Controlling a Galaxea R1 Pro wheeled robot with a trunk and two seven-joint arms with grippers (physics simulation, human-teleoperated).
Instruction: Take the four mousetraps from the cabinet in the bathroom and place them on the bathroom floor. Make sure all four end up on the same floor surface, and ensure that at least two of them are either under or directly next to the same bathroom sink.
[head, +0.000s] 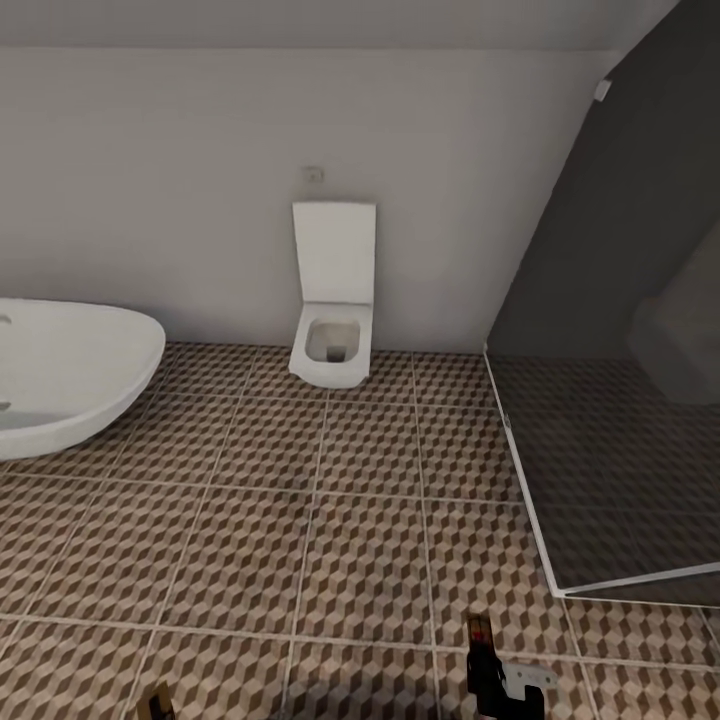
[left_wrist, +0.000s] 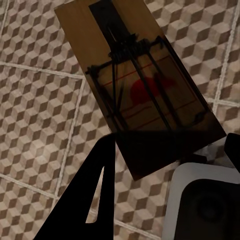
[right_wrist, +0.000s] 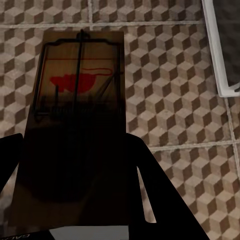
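Each of my grippers, left (left_wrist: 127, 165) and right (right_wrist: 75, 170), pinches a mousetrap (left_wrist: 137, 90) lengthwise, long axis pointing ahead over the floor (head: 370, 540).

A home bathroom: white toilet (head: 333, 335), oval bathtub (head: 70, 375), glass shower screen (head: 620, 380) and cube-patterned floor tiles (head: 330, 520).

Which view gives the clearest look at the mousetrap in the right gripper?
The right wrist view: the mousetrap shows its whole wired face and red mark, its near end dark between the right gripper fingers. The head view catches only a thin sliver at the bottom edge. The left wrist view shows a different trap.
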